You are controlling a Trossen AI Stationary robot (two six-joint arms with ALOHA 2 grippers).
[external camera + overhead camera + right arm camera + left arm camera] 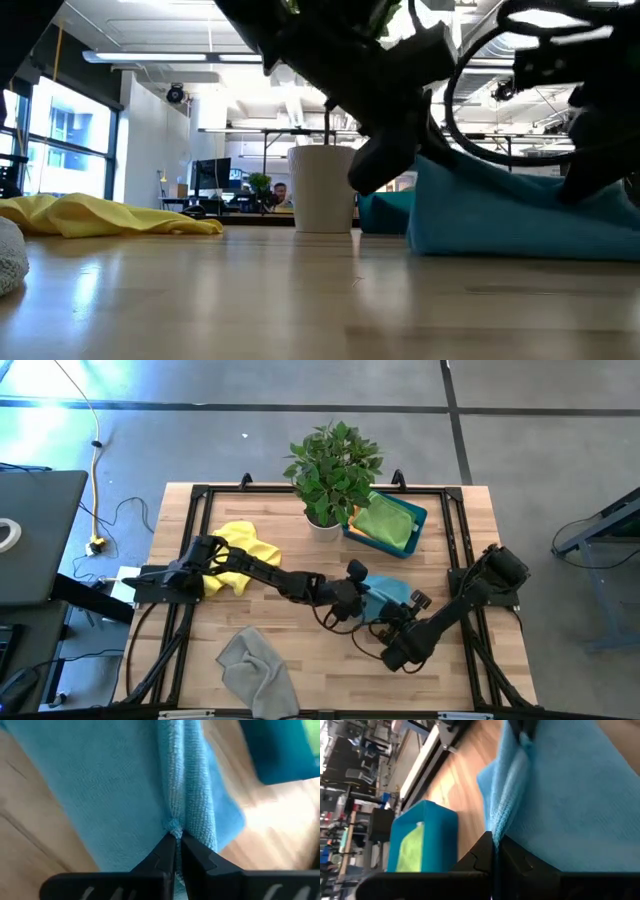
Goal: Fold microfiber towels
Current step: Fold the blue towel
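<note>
Here, light blue towel (388, 592) bunched near the table's middle, toward the right edge, pinched from both sides. Left gripper (352, 600) with jaws pressed together on its edge; right gripper (408, 608) likewise clamped on a fold. Yellow towel (240, 550) crumpled near the left edge; grey towel (255, 670) at the front edge. Green towel (385, 522) inside the teal bin (415, 530) near the far right corner, beside the potted plant (332, 470). Wooden table (300, 640) underneath.
</note>
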